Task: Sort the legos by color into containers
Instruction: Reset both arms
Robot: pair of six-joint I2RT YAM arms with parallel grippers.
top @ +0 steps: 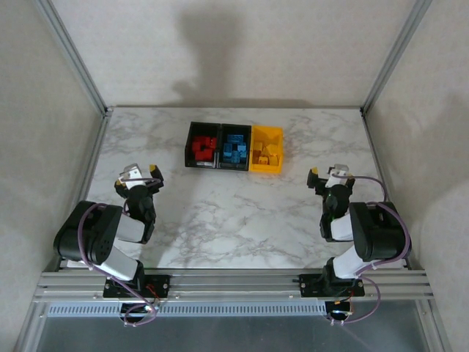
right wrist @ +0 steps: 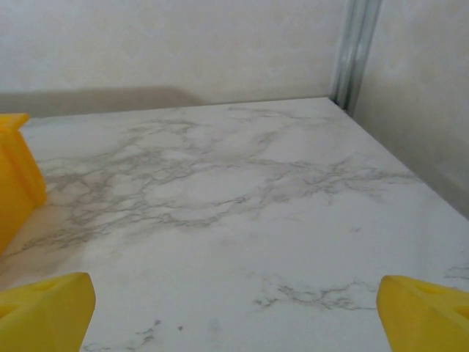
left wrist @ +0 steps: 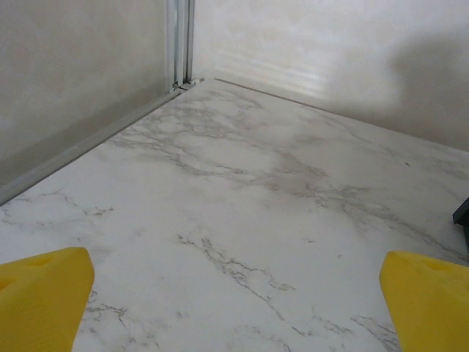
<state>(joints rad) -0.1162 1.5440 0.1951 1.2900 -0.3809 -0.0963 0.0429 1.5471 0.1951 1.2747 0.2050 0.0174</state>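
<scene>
Worktop (top: 242, 213): white marble pattern, pale panels on three sides, an aluminium rail (top: 234, 282) along the near edge.

Containers, count 3: they stand in one row at the far centre of the worktop, side walls touching. Left to right in the top view:
1. left black bin (top: 189, 147), holding the red legos (top: 204, 148)
2. middle black bin (top: 234, 167), holding the blue legos (top: 234, 150)
3. yellow bin (top: 266, 170), holding the yellow legos (top: 265, 154)

That makes 2 black and 1 yellow. Every brick that shows lies inside a bin of one colour only. The bricks are heaped and overlapping, too small to count one by one. Any marking on the bins is too small to read.

Arms, count 2: both are folded back near their bases.

Left gripper (top: 138, 173): near the left side of the worktop, well apart from the bins. In the left wrist view its two yellow fingers (left wrist: 44, 293) sit at the lower corners, spread wide, with only bare marble between them. They are released and hold nothing. A dark edge (left wrist: 463, 213) shows at the right border; I cannot tell what it is.

Right gripper (top: 330, 174): near the right side, to the right of the yellow bin and apart from it. In the right wrist view its yellow fingers (right wrist: 44, 308) are likewise spread wide and released, over bare marble. A yellow bin wall shows at the left border, and a frame post (right wrist: 355, 51) stands in the far corner.
</scene>
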